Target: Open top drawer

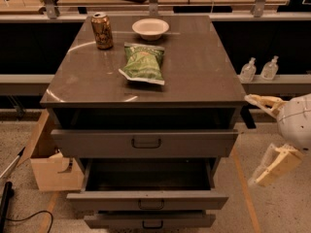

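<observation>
The top drawer (204, 143) is the wide grey drawer right under the cabinet top, with a small dark loop handle (146, 142) at its centre. It stands out a little, with a dark gap above its front. My gripper (251, 140) is at the right edge of the view, beside the cabinet's right side and apart from the drawer. Its cream fingers (265, 102) are spread wide, one above the other, and hold nothing.
The middle drawer (148, 200) is pulled out further and the bottom drawer (150, 222) slightly. On the cabinet top (204, 67) are a can (102, 30), a white bowl (150, 28) and a green chip bag (143, 63). A cardboard box (48, 164) stands left; two bottles (258, 69) stand right.
</observation>
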`<state>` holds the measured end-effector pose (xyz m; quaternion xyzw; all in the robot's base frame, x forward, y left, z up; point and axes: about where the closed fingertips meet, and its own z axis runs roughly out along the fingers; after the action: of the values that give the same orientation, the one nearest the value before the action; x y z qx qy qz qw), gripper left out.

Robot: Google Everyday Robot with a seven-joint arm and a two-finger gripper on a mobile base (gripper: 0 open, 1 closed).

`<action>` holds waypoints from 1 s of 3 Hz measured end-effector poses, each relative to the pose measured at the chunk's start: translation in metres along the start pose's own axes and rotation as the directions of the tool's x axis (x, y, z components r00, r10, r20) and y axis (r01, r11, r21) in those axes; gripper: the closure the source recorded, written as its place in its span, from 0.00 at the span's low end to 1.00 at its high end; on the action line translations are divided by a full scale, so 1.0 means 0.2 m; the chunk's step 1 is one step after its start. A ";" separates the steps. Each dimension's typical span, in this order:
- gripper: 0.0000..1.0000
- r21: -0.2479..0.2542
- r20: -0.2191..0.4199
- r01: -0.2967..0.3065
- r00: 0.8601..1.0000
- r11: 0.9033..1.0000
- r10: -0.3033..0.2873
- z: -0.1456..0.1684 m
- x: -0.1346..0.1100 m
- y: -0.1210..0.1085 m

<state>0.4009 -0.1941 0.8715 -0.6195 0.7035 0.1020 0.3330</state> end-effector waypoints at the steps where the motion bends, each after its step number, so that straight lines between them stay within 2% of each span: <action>1: 0.00 0.000 -0.004 -0.007 1.000 1.000 0.007 0.00 0.00 0.00; 3: 0.00 -0.025 0.043 0.069 0.997 0.997 -0.068 0.28 0.03 0.06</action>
<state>0.4084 -0.1644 0.8216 -0.6453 0.6733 0.1129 0.3428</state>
